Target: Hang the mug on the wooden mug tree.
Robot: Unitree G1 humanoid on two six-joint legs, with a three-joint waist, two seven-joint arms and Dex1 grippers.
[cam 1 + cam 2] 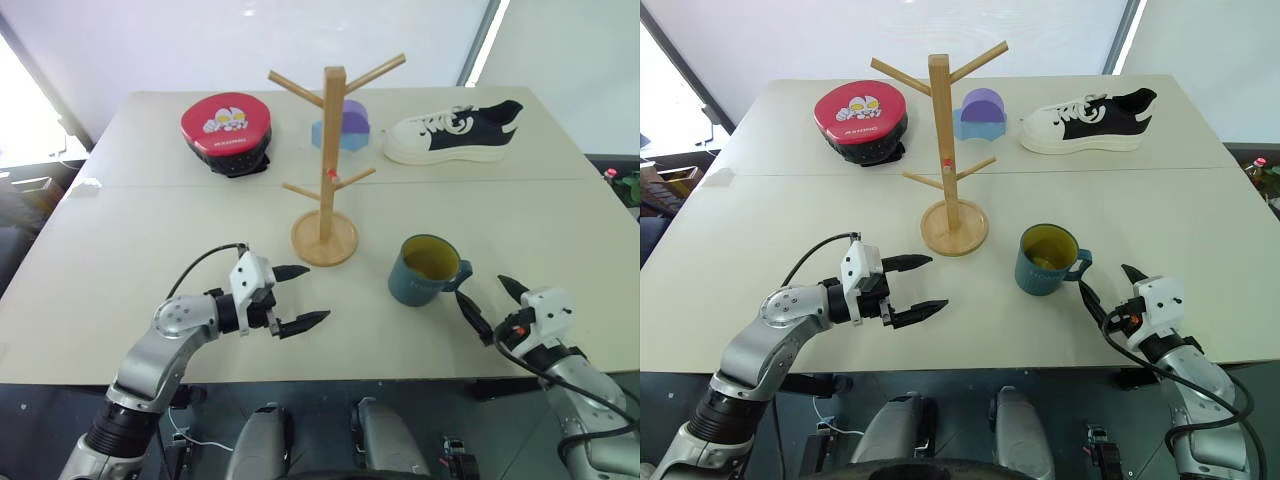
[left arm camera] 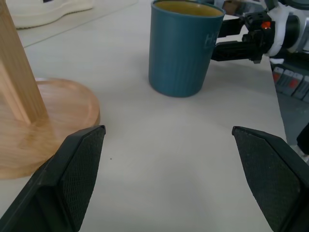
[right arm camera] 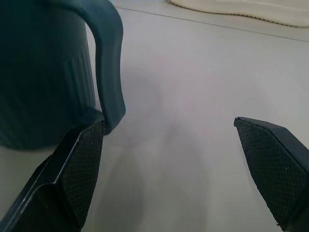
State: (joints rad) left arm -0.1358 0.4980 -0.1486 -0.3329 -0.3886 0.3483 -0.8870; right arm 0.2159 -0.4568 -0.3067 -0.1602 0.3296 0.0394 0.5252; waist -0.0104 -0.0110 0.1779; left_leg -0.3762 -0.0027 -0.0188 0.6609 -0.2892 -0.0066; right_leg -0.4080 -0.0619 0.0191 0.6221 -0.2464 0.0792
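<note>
The teal mug [image 1: 428, 270] with a yellow inside stands upright on the table, its handle [image 3: 109, 63] turned toward my right gripper [image 1: 482, 288]. That gripper is open just to the right of the handle, one finger [image 3: 72, 174] close beside it, holding nothing. The wooden mug tree [image 1: 330, 150] stands on its round base [image 2: 43, 121] left of the mug, and its pegs are bare. My left gripper [image 1: 312, 294] is open in front of the tree base, pointing across toward the mug, with nothing between its fingers.
At the back of the table lie a red round case [image 1: 228, 130] with a cartoon figure, a purple and blue object [image 1: 345, 125] behind the tree, and a white and black sneaker [image 1: 455, 132]. The table's front edge [image 1: 330, 380] runs just below both grippers.
</note>
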